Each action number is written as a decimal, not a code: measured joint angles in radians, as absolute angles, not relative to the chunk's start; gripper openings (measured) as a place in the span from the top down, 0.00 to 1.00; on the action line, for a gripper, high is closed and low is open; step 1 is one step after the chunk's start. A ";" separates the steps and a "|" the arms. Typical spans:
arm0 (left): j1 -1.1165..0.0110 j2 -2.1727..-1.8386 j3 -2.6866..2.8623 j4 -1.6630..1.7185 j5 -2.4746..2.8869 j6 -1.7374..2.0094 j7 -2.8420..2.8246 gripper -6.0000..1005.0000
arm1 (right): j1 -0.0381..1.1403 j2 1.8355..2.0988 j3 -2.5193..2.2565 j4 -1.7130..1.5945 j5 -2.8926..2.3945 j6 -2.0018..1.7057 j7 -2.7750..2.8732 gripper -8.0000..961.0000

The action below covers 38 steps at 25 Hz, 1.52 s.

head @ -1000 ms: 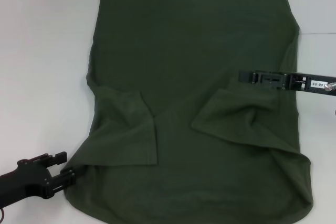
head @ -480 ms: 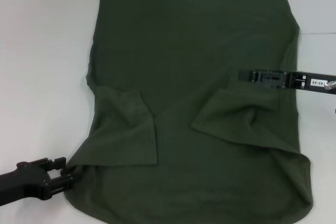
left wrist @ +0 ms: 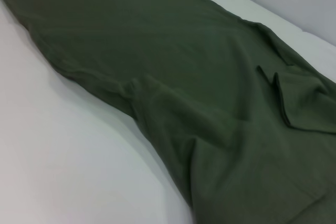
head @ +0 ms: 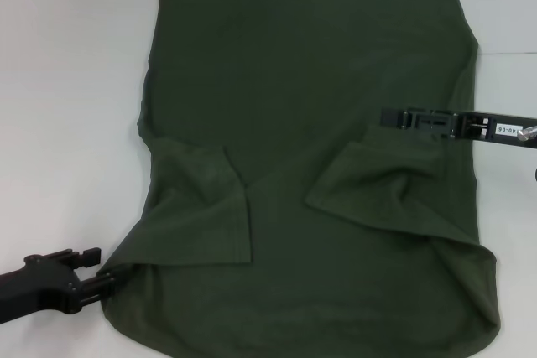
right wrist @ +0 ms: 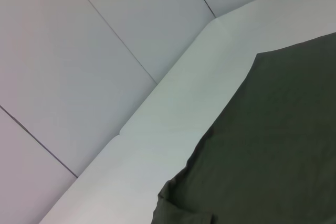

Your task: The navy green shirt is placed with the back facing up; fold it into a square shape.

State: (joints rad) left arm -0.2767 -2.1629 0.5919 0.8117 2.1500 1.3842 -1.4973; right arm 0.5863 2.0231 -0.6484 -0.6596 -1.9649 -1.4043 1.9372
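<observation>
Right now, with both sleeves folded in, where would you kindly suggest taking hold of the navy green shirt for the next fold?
Probably the near corners of the navy green shirt. The left gripper is at the near-left corner, coming in low from the outer side, where the edge is bunched up. The right gripper could likewise approach the near-right corner from outside.

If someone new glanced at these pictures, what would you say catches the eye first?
The big dark green shirt fills most of the white table, both sleeves folded inward over its body. The left claw sits at the shirt's near left corner, right against the cloth. The right claw reaches in from the right edge, over the folded right sleeve.
</observation>
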 joint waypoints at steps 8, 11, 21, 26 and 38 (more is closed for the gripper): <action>-0.283 -2.162 0.594 0.806 2.186 1.391 -1.510 0.37 | 0.589 2.023 -0.647 -0.660 -1.965 -1.403 1.937 0.05; -0.287 -2.161 0.594 0.801 2.196 1.391 -1.512 0.37 | 0.589 2.024 -0.647 -0.660 -1.965 -1.401 1.937 0.05; -0.293 -2.161 0.596 0.800 2.201 1.437 -1.512 0.37 | 0.588 2.025 -0.647 -0.660 -1.965 -1.400 1.937 0.05; -0.298 -2.161 0.603 0.801 2.201 1.456 -1.513 0.37 | 0.588 2.025 -0.647 -0.660 -1.965 -1.399 1.934 0.05; -0.309 -2.163 0.627 0.799 2.201 1.475 -1.516 0.37 | 0.586 2.025 -0.647 -0.658 -1.962 -1.399 1.932 0.06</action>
State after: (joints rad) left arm -0.3093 -2.1628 0.6269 0.7993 2.2005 1.4748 -1.5159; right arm 0.5859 2.0246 -0.6473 -0.6581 -1.9623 -1.3990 1.9322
